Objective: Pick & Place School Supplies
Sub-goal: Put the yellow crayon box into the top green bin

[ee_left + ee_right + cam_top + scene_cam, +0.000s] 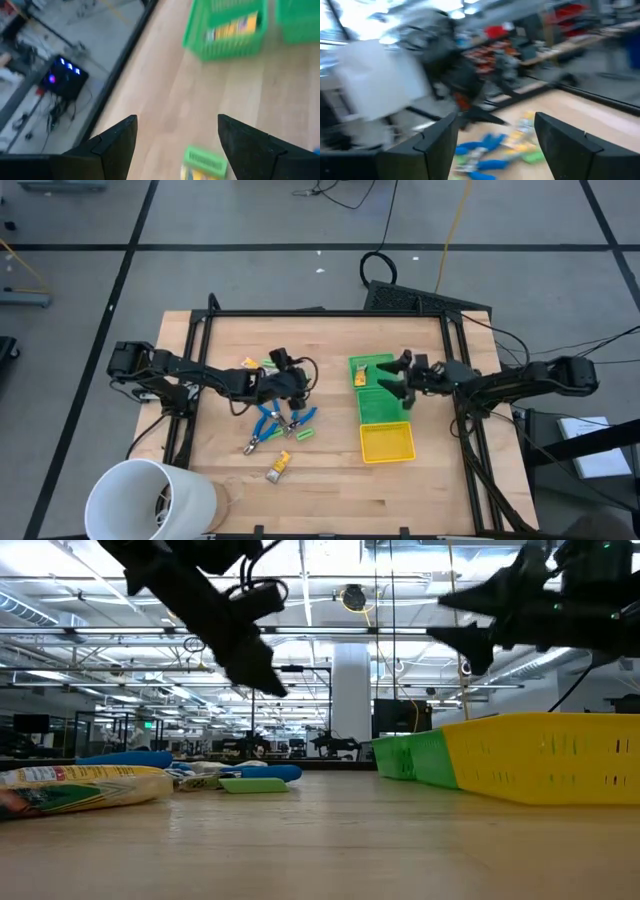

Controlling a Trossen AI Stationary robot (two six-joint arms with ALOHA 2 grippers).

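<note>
The school supplies lie loose on the wooden table: blue-handled pliers (266, 420), a green piece (303, 434) and a yellow-tan wrapped block (278, 467). Another yellow-tan block (360, 377) lies in the far green bin (372, 361). My left gripper (298, 386) hangs open above the supplies, pointing toward the bins. A green piece (202, 161) lies on the table below its fingers, untouched. My right gripper (392, 377) is open and raised over the green bins, with nothing between its fingers (437, 137).
A second green bin (385, 408) and a yellow bin (387, 443) stand in a row toward the near edge. A large white cup (150, 500) lies at the near left corner. More small yellow and green pieces (258, 363) lie near the far edge.
</note>
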